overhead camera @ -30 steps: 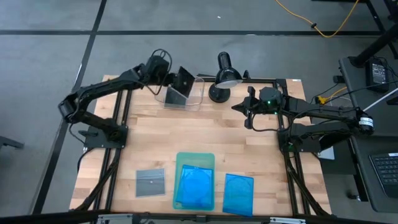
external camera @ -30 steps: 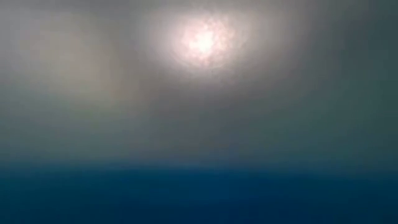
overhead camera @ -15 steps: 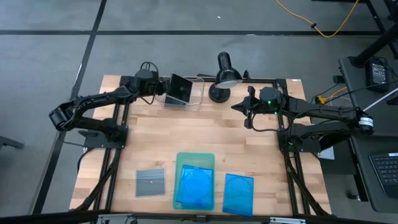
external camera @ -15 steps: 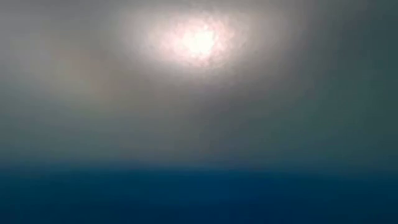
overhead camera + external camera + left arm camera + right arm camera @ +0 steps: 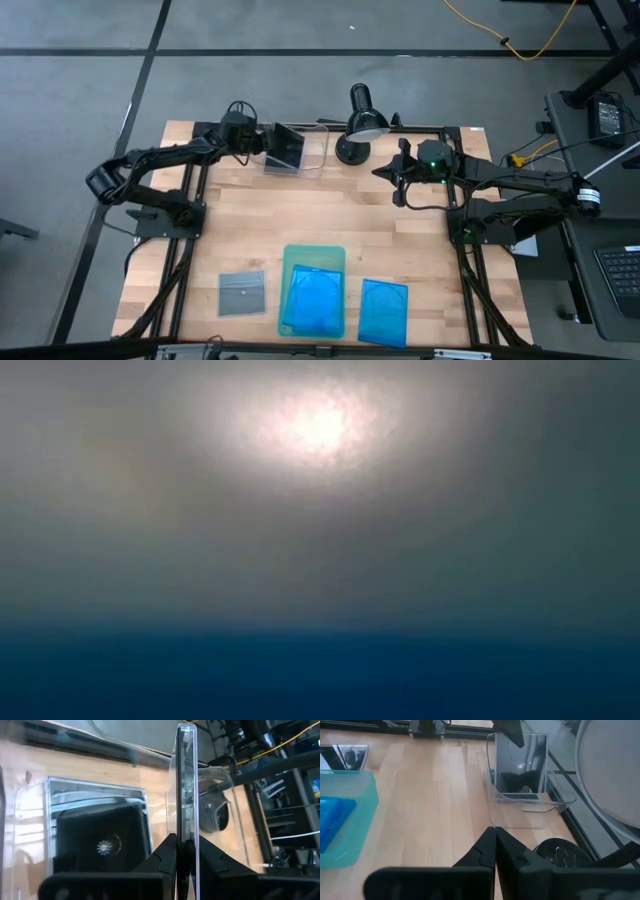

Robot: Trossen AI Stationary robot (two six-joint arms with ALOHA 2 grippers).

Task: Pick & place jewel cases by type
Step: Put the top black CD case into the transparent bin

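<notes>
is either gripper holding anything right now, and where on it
The left gripper pinches a dark jewel case by its thin edge, upright over the clear bin. The right gripper is shut on nothing.

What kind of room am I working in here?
Probably a robotics lab or workshop: a wooden worktable stands on a smooth grey floor, a yellow cable trails across the floor, and a desk with a keyboard sits alongside.

Black desk lamp (image 5: 358, 122) beside clear bin (image 5: 312, 150), pale-green tray (image 5: 314, 255)
</notes>
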